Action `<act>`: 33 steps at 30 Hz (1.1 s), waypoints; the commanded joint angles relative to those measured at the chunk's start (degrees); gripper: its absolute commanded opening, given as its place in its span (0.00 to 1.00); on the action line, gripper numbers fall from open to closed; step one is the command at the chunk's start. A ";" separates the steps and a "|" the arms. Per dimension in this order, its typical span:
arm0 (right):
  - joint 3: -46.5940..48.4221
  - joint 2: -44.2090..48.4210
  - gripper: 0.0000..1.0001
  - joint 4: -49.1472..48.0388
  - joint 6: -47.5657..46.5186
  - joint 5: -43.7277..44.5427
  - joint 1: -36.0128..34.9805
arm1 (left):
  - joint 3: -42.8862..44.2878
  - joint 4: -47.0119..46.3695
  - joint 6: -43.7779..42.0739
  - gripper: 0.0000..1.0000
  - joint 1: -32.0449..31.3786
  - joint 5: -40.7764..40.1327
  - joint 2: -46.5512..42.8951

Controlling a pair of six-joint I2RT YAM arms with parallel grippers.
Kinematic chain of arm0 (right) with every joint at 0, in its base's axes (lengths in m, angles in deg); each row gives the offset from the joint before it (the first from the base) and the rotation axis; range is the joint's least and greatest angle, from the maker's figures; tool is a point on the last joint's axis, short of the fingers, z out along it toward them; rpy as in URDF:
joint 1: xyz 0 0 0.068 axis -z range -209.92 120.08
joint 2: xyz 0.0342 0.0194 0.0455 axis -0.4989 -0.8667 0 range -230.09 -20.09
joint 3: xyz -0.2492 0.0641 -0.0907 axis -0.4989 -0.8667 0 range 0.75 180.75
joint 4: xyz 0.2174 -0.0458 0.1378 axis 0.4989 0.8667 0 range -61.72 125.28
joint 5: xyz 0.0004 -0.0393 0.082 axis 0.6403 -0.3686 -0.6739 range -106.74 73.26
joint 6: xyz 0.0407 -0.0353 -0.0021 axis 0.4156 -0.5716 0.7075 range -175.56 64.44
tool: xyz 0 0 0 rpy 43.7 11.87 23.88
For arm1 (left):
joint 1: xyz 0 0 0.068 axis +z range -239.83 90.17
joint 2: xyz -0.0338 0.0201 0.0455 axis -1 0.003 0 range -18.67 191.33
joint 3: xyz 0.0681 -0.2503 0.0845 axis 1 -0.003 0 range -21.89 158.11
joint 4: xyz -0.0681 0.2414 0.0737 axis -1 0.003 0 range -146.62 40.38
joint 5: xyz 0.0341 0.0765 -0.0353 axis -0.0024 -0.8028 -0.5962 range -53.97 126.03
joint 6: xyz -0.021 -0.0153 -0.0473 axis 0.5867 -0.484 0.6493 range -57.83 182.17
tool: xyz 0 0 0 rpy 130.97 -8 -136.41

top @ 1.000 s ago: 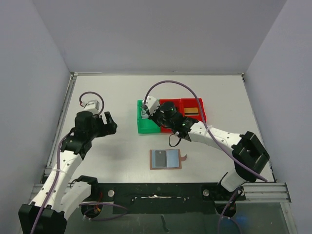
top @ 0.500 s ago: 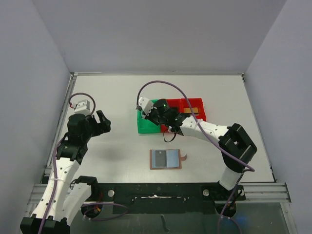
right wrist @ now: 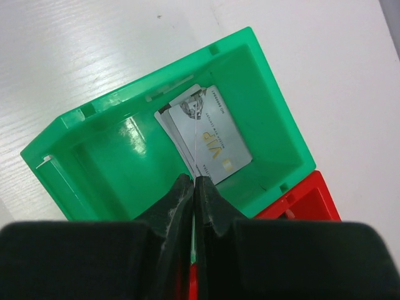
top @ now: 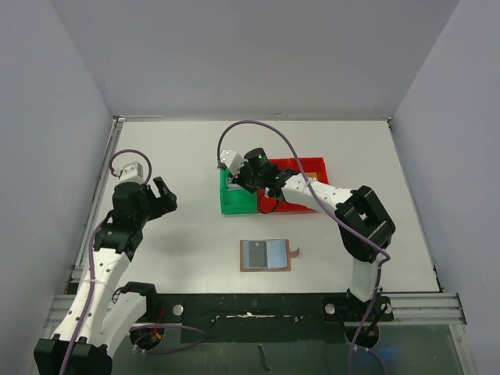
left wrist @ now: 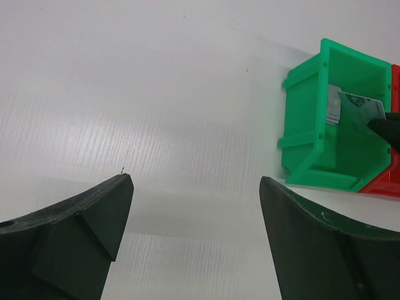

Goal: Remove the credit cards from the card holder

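The card holder (top: 266,255) lies open toward the bench's (top: 195,148) near edge. My left gripper (left wrist: 195,180) hangs spread apart; my right gripper (right wrist: 194,182) pinches what looks like a silver-grey card (left wrist: 364,110) over the green bin (right wrist: 94,156), a second card (right wrist: 215,140) inside.

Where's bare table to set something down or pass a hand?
Bare table between the left gripper and the green bin, running down left of the card holder. Also the far strip behind the bins. Crowded: the right gripper pinches a credit card over the green bin, red bins abutting.
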 commanded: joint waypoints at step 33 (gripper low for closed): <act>15.38 -12.55 0.00 5.38 -16.39 6.34 0.27 | -1.22 -5.73 -8.25 0.82 4.70 12.57 -4.46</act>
